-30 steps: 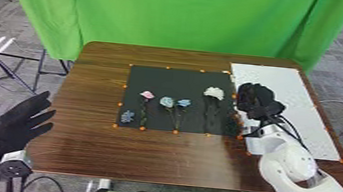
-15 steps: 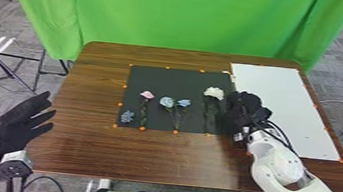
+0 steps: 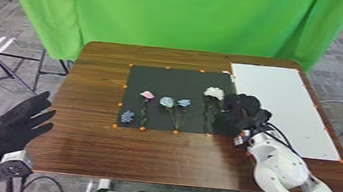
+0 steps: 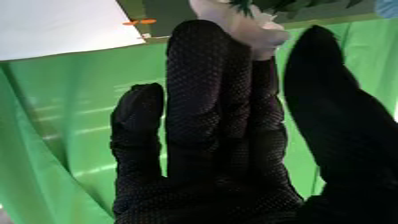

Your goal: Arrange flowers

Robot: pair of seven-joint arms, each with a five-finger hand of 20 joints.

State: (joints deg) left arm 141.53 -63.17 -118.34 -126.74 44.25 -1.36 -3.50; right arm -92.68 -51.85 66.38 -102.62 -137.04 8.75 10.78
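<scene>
My right hand (image 3: 242,110) is over the right edge of the black mat (image 3: 165,76), just right of the white flower (image 3: 214,92). In the right wrist view the right hand (image 4: 213,130) has curled fingers, and the white flower (image 4: 258,35) shows by the fingertips; whether they touch I cannot tell. On the mat lie a pink flower (image 3: 147,95), a light blue flower (image 3: 167,101), another blue flower (image 3: 183,102) and a small blue sprig (image 3: 127,116). My left hand (image 3: 23,123) is off the table's left side with its fingers spread.
A white board (image 3: 279,93) lies right of the mat, and orange markers (image 3: 143,128) line the mat's edges. The brown table (image 3: 136,153) extends in front, with a green curtain (image 3: 192,20) behind it.
The right hand has moved left from the white board to the mat's right edge near the white flower, settling slightly lower in the last half second. The left hand has stayed still.
</scene>
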